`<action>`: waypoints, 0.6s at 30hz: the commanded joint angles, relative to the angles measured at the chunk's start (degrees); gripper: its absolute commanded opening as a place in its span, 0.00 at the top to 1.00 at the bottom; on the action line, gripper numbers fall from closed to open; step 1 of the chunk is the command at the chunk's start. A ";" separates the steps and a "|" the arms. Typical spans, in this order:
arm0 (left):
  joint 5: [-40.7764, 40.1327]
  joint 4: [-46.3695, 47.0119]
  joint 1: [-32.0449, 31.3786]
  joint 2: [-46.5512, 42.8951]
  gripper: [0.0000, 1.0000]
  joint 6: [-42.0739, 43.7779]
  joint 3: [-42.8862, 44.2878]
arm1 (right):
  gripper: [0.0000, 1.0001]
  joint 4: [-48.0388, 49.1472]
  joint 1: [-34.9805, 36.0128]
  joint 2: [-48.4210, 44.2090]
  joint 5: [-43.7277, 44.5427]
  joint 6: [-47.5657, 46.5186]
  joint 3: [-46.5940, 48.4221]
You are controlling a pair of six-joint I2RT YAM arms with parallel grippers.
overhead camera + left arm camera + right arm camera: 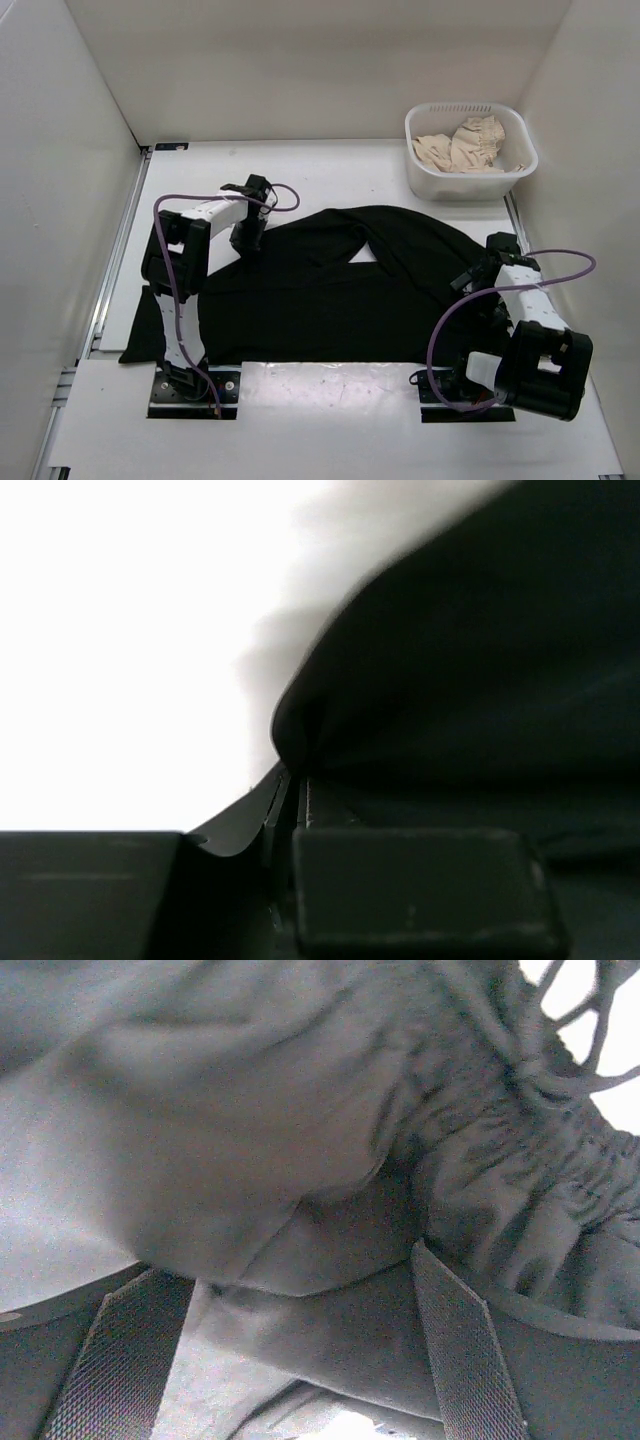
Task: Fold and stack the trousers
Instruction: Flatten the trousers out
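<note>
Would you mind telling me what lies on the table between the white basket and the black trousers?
Nothing: in the top view a bare strip of white table separates the basket from the trousers.

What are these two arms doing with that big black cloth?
Two robot arms are working on a pair of black trousers that lie spread out and rumpled on the white table, not yet neatly folded. The left arm's fingers are pinched shut on an edge of the fabric. The right arm's fingers stand open around cloth near the gathered waistband. A white basket holding a beige cloth sits in the far right corner, untouched.
</note>
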 commanded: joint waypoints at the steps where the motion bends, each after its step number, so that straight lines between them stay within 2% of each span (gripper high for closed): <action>1: -13.21 7.67 4.42 3.33 0.82 0.62 1.33 | 0.09 0.00 -1.84 2.82 3.93 3.00 -1.53; 6: -19.89 11.20 9.44 2.00 0.83 0.62 14.60 | 0.09 1.14 -3.08 4.76 3.41 1.16 -3.02; 10: -21.83 12.60 11.11 0.51 0.83 0.62 22.08 | 0.09 1.14 -3.08 4.76 3.93 -1.48 -1.80; 12: -21.83 13.13 11.12 -1.60 0.83 0.62 22.61 | 0.09 1.14 -3.08 4.76 3.32 -3.24 -1.18; 15: -19.12 13.13 9.81 -6.25 0.83 0.62 18.86 | 0.09 1.14 -3.08 4.76 1.39 -5.00 -1.18; 18: -18.41 13.66 9.01 -11.42 0.83 0.62 7.71 | 0.09 1.14 -3.08 4.76 1.38 -5.00 -1.18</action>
